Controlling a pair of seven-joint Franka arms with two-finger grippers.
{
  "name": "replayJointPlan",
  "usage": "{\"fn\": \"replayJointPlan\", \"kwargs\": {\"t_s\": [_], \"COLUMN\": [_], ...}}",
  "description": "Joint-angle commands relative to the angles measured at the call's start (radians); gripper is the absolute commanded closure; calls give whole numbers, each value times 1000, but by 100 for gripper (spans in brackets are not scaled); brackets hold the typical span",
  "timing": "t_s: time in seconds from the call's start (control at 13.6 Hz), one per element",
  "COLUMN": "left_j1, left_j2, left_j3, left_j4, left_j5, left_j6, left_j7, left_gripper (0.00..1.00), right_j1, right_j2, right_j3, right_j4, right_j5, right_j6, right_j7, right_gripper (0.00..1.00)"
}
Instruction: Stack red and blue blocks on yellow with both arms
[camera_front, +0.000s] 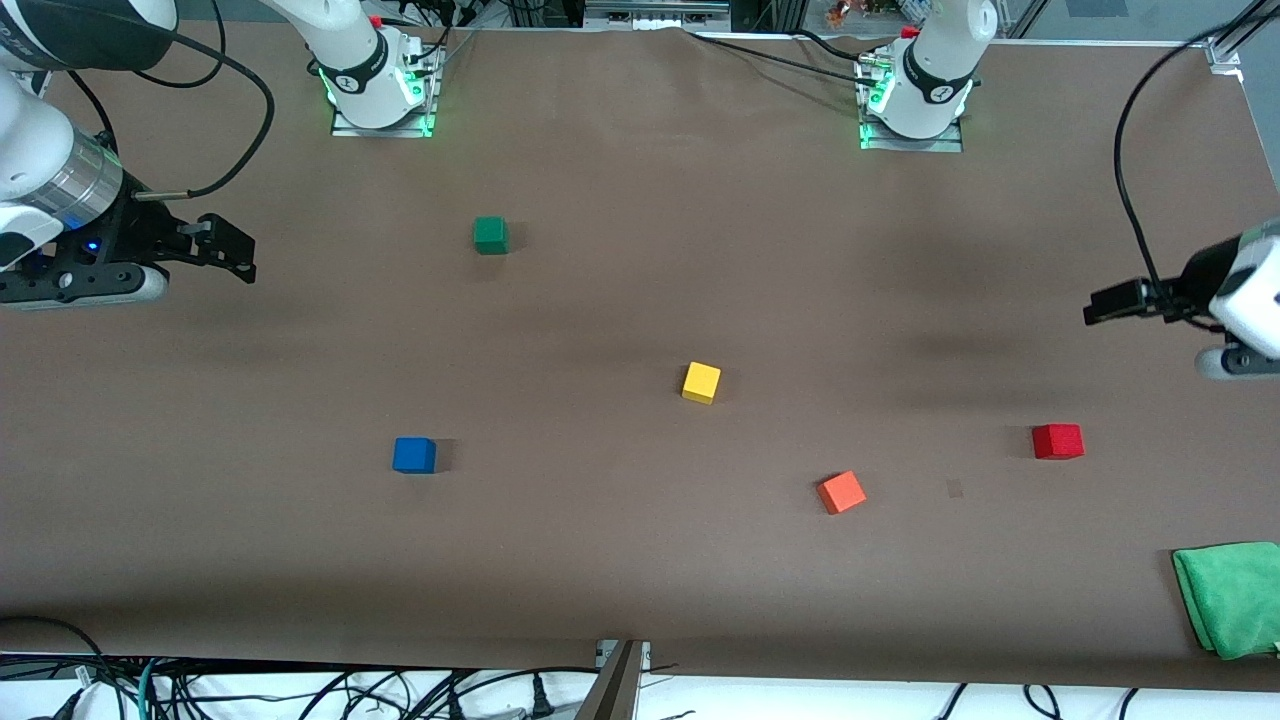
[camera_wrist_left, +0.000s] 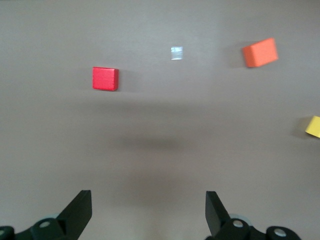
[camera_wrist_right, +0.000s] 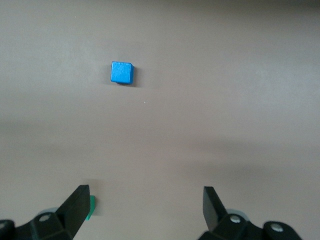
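Red block (camera_wrist_left: 105, 79) apart from fingers (camera_wrist_left: 78, 212)

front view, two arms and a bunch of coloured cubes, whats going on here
Nothing is being handled yet. The left hand hangs open over the left arm's end of the table, above the red block. The right hand hangs open over the right arm's end, with the blue block in its wrist view. The yellow block sits alone mid-table with nothing stacked on it. An orange cube, a green cube and a green cloth also lie on the table.
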Motion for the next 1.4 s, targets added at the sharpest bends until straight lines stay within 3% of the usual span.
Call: {"fn": "replayJointPlan", "kwargs": {"t_s": [0.0,0.22,0.51,0.81,0.96,1.32], "left_j1": [49,78,104,121,121,123], "left_j2": [156,239,356,443,451,469], "left_j3": [1,1,1,1,3,4], "left_j4": [68,59,53,33,-9,-29], "left_j5": [-9,40,46,48,48,51], "left_j6": [57,205,335,456,521,569], "left_j7": [15,127,178,224,226,226], "left_gripper": [0,0,0,0,0,0], "right_j1": [-8,10,26,61,63,67], "right_j2": [57,123,289,462,528,639], "right_j3": [9,12,12,18,32,33], "right_j4": [86,87,89,92,93,107], "right_j5": [3,8,16,25,110,146], "right_j6": [2,3,28,256,352,463], "right_j7": [-4,-17,-15,-6,-3,2], "right_gripper": [0,0,0,0,0,0]}}
